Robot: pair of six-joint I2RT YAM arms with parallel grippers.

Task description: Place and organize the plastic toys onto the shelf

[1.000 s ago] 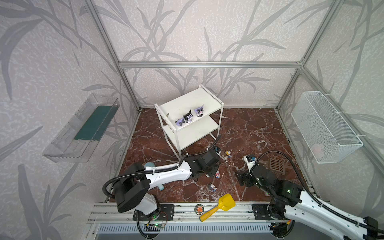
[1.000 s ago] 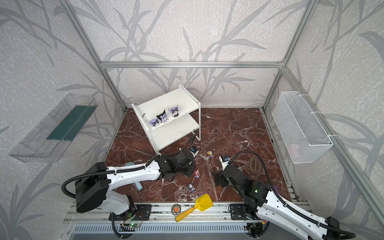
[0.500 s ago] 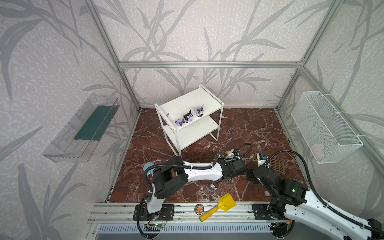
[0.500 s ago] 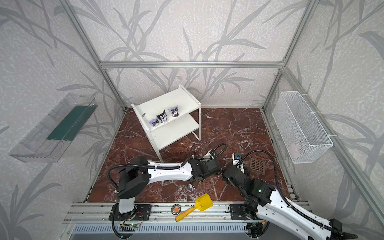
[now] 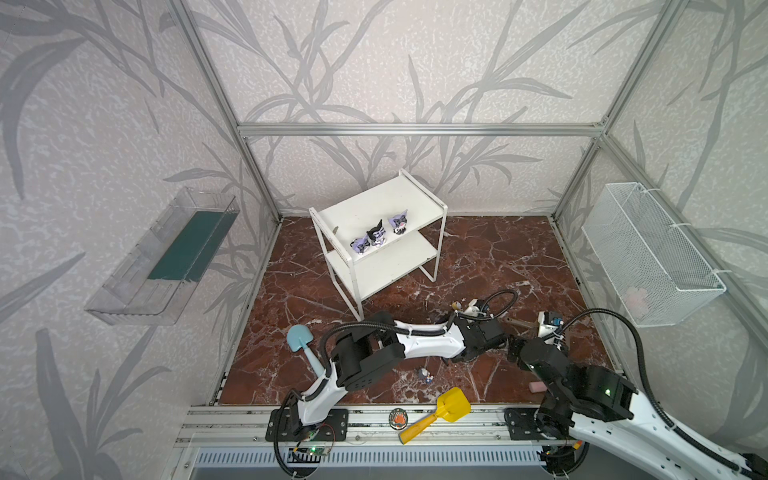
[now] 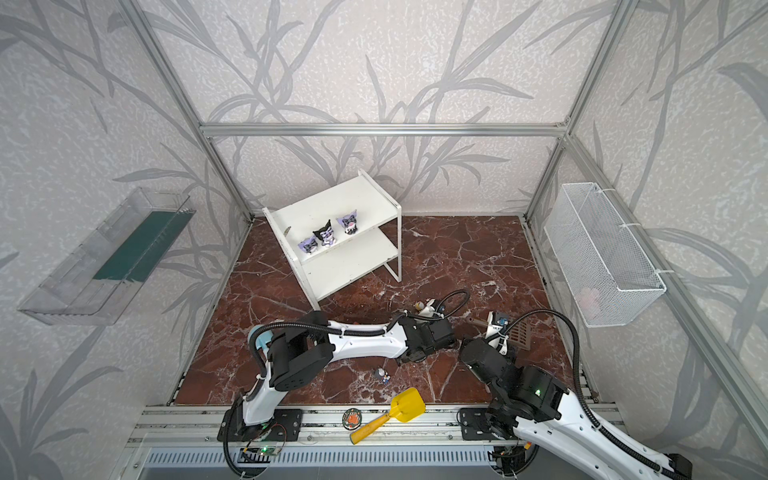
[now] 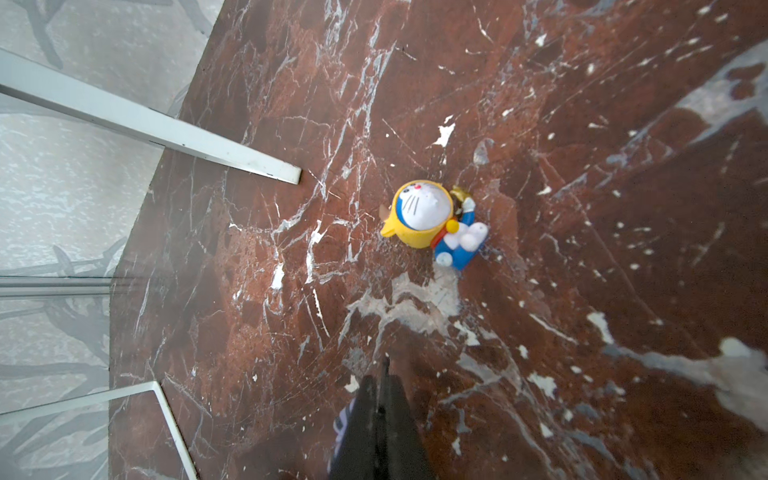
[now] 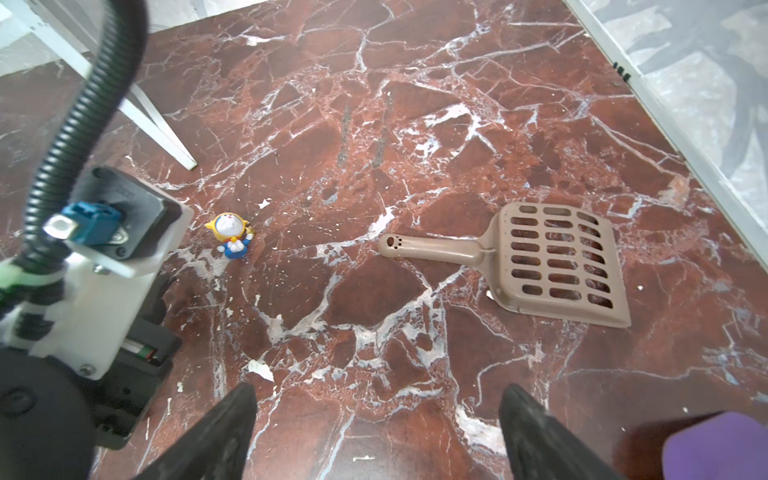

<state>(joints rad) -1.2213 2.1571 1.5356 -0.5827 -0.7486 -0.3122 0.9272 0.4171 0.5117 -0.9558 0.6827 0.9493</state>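
The white two-tier shelf [image 5: 374, 203] [image 6: 332, 199] stands at the back, with three purple and black plastic toys [image 5: 377, 235] [image 6: 324, 235] in a row on its top board. A yellow-headed toy [image 7: 424, 216] [image 8: 230, 232] [image 5: 457, 306] lies on the marble floor. My left gripper [image 7: 384, 370] is just short of it, shut and holding nothing. A grey-headed toy [image 5: 424, 374] [image 6: 381, 375] lies nearer the front. My right gripper [image 8: 376, 399] hangs open over bare floor beside the left wrist. A blurred purple shape [image 8: 715, 449] lies next to one finger.
A brown slotted scoop [image 8: 552, 262] lies right of the yellow-headed toy. A yellow scoop [image 5: 440, 413] rests on the front rail, with a teal spade [image 5: 300, 338] at the left and a pink cylinder [image 5: 537, 386] at the right. A wire basket [image 5: 648, 253] and a clear tray [image 5: 166, 257] hang on the side walls.
My left arm has moved a little to the right, with its wrist now beside the right arm. The right arm has shifted a little to the right. Both grippers keep their state.
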